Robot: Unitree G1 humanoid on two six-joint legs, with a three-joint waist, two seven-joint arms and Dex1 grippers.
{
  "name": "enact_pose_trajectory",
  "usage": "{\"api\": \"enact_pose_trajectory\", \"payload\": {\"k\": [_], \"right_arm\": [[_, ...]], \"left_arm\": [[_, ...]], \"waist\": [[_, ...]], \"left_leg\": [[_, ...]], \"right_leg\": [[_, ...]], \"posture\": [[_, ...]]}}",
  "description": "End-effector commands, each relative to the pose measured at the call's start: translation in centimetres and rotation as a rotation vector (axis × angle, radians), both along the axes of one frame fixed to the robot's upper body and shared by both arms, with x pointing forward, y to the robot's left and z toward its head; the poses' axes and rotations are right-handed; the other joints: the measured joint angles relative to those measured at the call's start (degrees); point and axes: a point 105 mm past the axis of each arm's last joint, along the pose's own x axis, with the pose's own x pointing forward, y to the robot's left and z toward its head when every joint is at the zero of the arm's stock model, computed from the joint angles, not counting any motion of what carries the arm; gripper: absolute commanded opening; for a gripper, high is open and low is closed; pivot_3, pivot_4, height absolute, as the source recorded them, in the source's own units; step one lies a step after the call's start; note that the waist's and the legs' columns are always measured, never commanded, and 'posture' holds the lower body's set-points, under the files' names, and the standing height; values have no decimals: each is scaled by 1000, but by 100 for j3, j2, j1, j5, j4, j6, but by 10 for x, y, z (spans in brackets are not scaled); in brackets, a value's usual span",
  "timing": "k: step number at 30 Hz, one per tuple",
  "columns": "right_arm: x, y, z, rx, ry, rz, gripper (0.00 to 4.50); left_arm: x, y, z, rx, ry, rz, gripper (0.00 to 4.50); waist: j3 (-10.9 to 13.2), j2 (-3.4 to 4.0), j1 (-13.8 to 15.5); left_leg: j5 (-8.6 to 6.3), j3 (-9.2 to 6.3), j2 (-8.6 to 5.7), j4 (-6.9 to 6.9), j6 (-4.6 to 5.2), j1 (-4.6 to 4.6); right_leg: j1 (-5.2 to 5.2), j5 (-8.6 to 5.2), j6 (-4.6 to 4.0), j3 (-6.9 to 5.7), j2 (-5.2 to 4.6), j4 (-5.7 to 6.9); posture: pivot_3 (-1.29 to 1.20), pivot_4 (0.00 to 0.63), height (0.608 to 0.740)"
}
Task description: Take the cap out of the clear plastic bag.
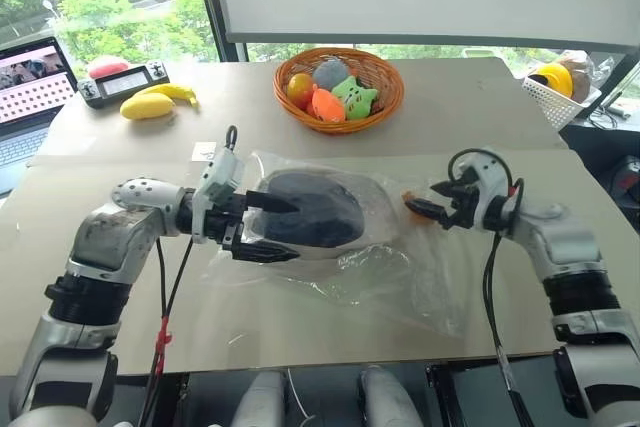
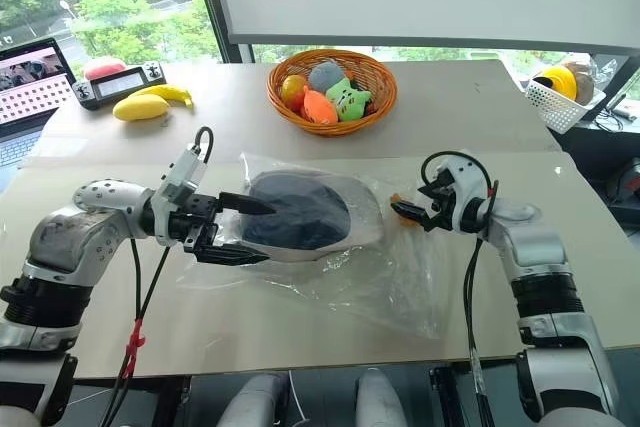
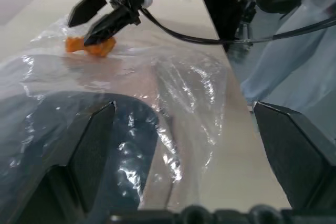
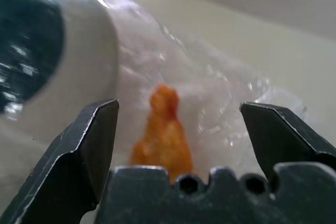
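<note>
The cap, dark crown with a cream edge, lies inside the clear plastic bag in the middle of the table. My left gripper is open at the bag's left end. Its two black fingers straddle the cap's left side over the plastic. My right gripper is open at the bag's right edge, pointing left at a small orange thing that lies there. In the left wrist view, the plastic-covered cap sits between the fingers and the right gripper hangs beyond it.
A wicker basket of plush toys stands behind the bag. Yellow fruit, a controller and a laptop sit at the far left. A white basket is at the far right.
</note>
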Motion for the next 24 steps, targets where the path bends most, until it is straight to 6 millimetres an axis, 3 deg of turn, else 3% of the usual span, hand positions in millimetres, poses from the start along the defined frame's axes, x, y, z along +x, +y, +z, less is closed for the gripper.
{"api": "enact_pose_trajectory", "payload": {"k": [1, 13, 16, 22, 24], "right_arm": [[5, 1, 12, -8, -61, 25, 4413], [1, 13, -1, -39, -44, 58, 4413], [0, 15, -5, -45, -41, 53, 3695], [-3, 17, -8, -49, -43, 56, 1730], [-4, 17, -8, -50, -44, 55, 1646]], "left_arm": [[23, 12, 0, 14, -142, 156, 4500], [19, 13, -13, 30, -159, 168, 4500], [18, 12, -13, 30, -161, 162, 4500], [18, 11, -15, 36, -164, 153, 4500], [18, 11, -16, 39, -163, 148, 4500]], "waist": [[0, 1, 0], [1, 2, -22], [1, 2, -23], [1, 2, -21], [1, 2, -21]], "left_leg": [[0, 0, 0, 0, 0, 0], [0, 3, 0, 3, 0, 11], [0, 3, 0, 2, 0, 15], [0, 4, 0, 3, 0, 18], [0, 4, 0, 3, 0, 19]], "right_leg": [[0, 0, 0, 0, 0, 1], [3, 1, 0, 6, 0, 16], [2, 0, 0, 6, 1, 19], [5, 1, 0, 8, 1, 21], [5, 1, 0, 8, 1, 22]], "posture": [[0, 150, 740], [0, 150, 740], [0, 150, 740], [0, 150, 740], [0, 150, 740]]}}
